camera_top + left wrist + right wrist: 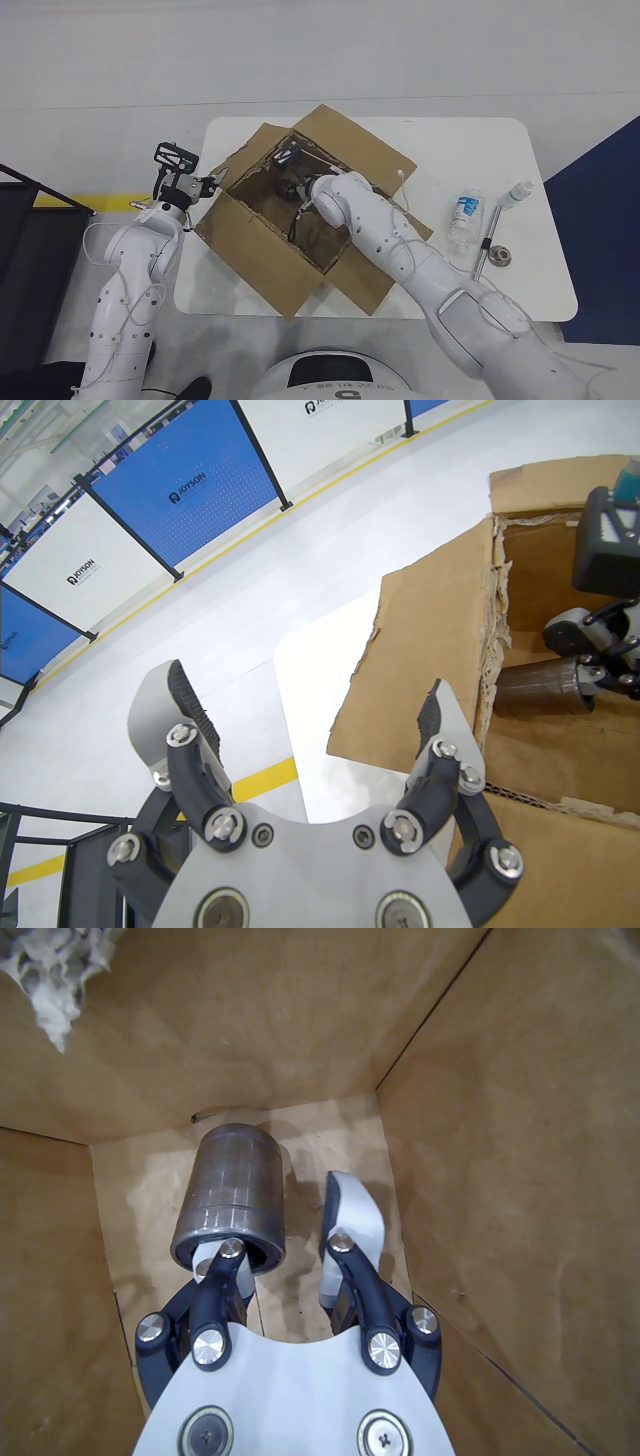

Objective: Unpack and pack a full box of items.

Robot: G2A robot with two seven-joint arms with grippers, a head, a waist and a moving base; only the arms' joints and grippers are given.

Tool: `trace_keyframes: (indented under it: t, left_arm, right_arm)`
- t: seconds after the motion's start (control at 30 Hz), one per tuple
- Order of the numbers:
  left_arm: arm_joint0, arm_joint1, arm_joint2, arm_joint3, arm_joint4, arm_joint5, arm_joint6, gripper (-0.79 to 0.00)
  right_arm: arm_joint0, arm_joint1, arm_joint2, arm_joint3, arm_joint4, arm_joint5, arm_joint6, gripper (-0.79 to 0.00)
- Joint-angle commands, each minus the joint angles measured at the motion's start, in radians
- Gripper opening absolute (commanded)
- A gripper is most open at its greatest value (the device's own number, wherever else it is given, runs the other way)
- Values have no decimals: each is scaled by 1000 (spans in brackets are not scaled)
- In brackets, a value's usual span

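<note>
Jaws of the right gripper [295, 1208] are seen parted inside the box [500, 1178]. One finger is pushed into the open end of the cylinder [232, 1188], the other is outside it with a gap to the wall. Nothing is clamped yet. The cylinder, dark metal and hollow, is placed on the box floor near a corner.

Left wrist view: the left gripper [305, 685] is held with jaws wide apart and empty, above the table [292, 750] edge, just beside a box flap. The cylinder is shown lying on its side in the box, with the right gripper at its open end.

Top view: the right arm is reached down into the box at mid-table, and the left gripper is parked at the box's left flap. A bottle [465, 215], a sprayer [515, 192] and a rod [487, 250] are laid out on the table right of the box, well apart from it. Unpacking is judged mostly done, with the cylinder as the item in hand.

Risks, as judged:
- Only one wall would be pinched, so a heavy smooth part could swing down or slip off when lifted.
- If the jaws close off-centre, the cylinder could be rolled toward the corner.
- On the way out, the part or the wrist could be snagged on the ragged box rim or a flap, and the box dragged.
- The flap beside the left gripper could be knocked.
</note>
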Motion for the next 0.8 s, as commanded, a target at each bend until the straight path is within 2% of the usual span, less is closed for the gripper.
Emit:
trace_keyframes:
  t: [0.0, 0.17, 0.33, 0.5, 0.67, 0.77]
  left_arm:
    - [0, 0, 0, 0, 0, 0, 0, 0]
    - [0, 0, 0, 0, 0, 0, 0, 0]
    - [0, 0, 0, 0, 0, 0, 0, 0]
    - [0, 0, 0, 0, 0, 0, 0, 0]
    - [0, 0, 0, 0, 0, 0, 0, 0]
    - [0, 0, 0, 0, 0, 0, 0, 0]
  right_arm:
    - [5, -4, 0, 5, 9, -13, -4, -785]
    - [-1, -1, 25, -25, 44, -56, -2, -785]
    - [-71, 28, 91, -169, 27, -35, -10, -785]
    - [-241, 79, 195, -469, -55, 4, 10, -785]
    - [-500, 132, 349, -871, -134, 24, -11, -785]
    - [-629, 151, 428, -1055, -159, 41, -46, -785]
